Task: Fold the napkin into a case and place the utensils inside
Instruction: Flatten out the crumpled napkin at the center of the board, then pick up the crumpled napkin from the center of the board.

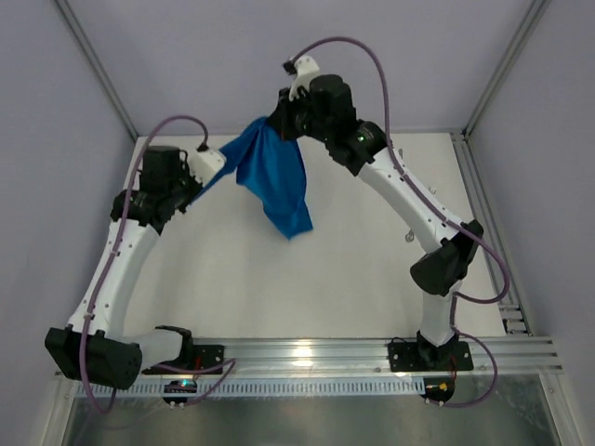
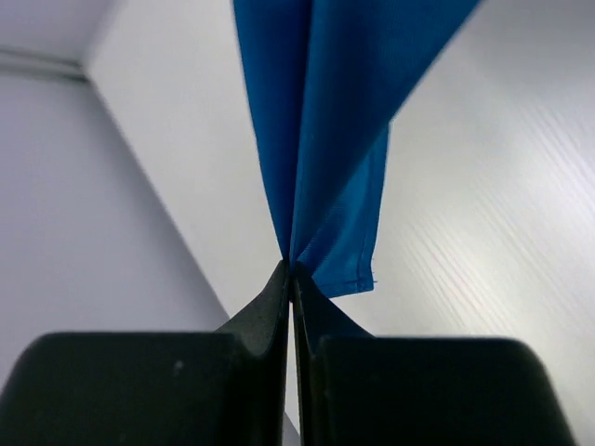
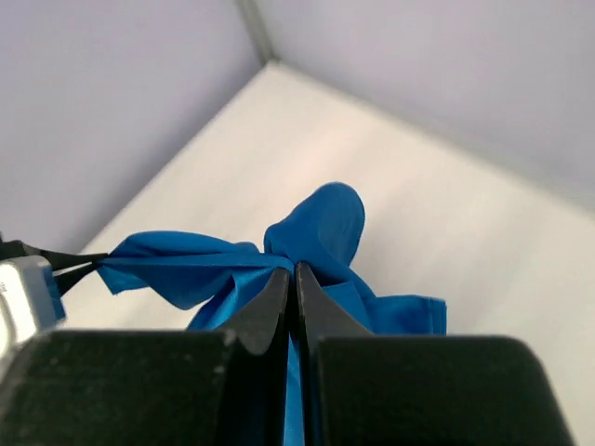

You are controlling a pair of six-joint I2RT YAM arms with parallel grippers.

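Observation:
The bright blue napkin [image 1: 272,177] hangs in the air between both grippers, bunched and drooping, over the far part of the white table [image 1: 307,279]. My left gripper [image 1: 220,167] is shut on one corner of the napkin [image 2: 316,139]; the jaws are pressed together on the cloth. My right gripper [image 1: 276,124] is shut on another part of the napkin [image 3: 316,223], higher and farther back. In the right wrist view the left gripper's fingertips [image 3: 79,262] show at the left, pinching the cloth. Utensils lie on the right part of the table, partly hidden by my right arm; no case is in view.
Grey walls surround the table on three sides, with metal frame posts [image 1: 98,70] at the far corners. A metal rail [image 1: 307,353] runs along the near edge, where both arm bases sit. A slotted rail [image 1: 483,232] runs along the right edge.

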